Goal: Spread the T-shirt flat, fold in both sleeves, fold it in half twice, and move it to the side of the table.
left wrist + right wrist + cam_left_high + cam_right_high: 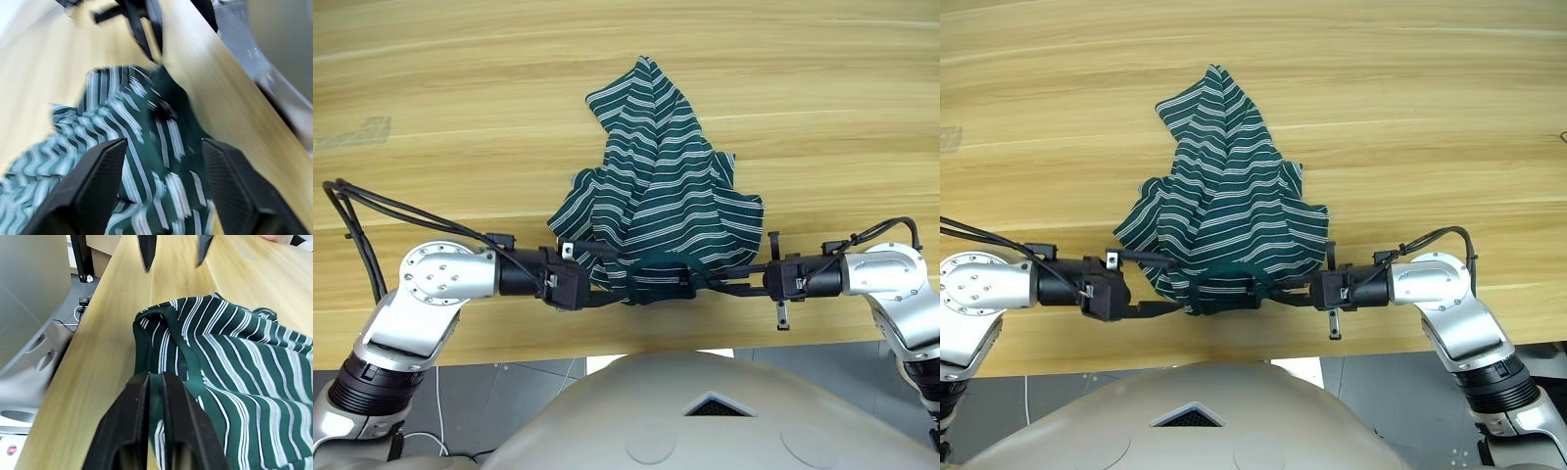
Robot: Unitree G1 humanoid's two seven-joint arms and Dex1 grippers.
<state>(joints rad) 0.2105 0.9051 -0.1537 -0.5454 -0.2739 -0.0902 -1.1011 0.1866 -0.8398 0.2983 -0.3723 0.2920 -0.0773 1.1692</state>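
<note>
Striped T-shirt [656, 206] bunched at frame centre, near lower edge of table [460, 98]. Right gripper [155, 377] clamped on collar [145, 345]; left gripper [164, 147] spread apart over fabric. Risk: shirt dragged off edge if pulled one-sidedly.

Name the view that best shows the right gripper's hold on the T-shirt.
The right wrist view: up close, the right gripper pinches a dark edge band of the T-shirt. The eye views show it at the shirt's near edge, the pinch too small to judge; the left wrist view shows it distant, blurred.
</note>
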